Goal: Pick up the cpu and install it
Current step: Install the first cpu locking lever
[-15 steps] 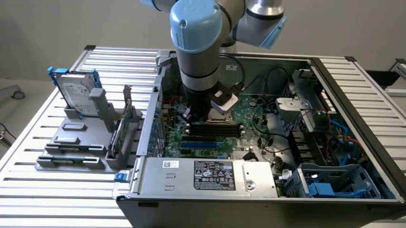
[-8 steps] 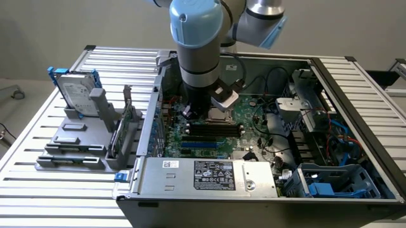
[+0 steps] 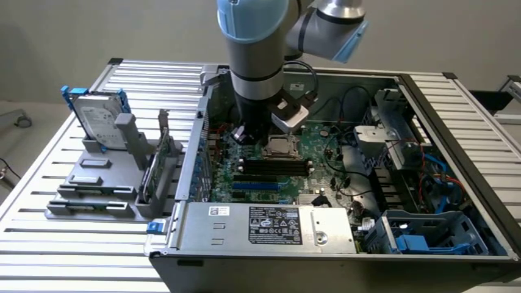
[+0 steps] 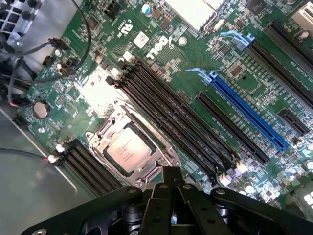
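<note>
Black hand (image 4: 171, 183) clenched, empty, just beside flat square dull-silver cpu (image 4: 128, 149) seated in metal-framed socket (image 4: 161, 147).

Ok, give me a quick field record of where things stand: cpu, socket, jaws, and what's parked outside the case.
cpu: lying flat inside the socket frame on the motherboard
socket: metal frame around the chip; latch state cannot be told
gripper: jaws shut, holding nothing, just above the board beside the socket
arm: reaching down into the open computer case
hard drive: upright in the grey holder, exterior view's left, outside the case
</note>
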You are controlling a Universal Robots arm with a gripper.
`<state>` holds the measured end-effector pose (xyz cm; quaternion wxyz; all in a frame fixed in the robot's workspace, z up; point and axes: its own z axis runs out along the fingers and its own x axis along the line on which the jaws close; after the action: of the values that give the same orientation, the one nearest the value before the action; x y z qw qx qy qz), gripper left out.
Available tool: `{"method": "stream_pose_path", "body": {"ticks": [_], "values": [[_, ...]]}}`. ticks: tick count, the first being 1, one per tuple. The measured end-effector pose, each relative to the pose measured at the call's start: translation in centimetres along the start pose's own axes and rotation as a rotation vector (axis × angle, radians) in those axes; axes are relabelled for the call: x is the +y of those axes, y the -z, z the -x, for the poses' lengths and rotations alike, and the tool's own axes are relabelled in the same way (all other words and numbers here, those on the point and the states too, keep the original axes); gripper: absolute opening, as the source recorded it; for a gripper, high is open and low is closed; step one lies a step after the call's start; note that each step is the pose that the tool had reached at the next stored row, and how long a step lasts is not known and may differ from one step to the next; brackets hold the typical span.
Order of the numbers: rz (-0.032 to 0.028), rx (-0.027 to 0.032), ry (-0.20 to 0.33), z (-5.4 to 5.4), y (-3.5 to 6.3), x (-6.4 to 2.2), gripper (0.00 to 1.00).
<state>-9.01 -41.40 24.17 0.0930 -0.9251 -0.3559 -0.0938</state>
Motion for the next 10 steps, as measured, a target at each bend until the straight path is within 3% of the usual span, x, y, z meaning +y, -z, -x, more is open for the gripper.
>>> {"method": "stream_pose_path", "body": {"ticks": [5,10], "values": [[0.0031,0.0009,-0.013,-0.5,1.57,0.08,0.11],[0.0059,0.0024,-0.025,0.0,1.77,0.69,0.11]]}}
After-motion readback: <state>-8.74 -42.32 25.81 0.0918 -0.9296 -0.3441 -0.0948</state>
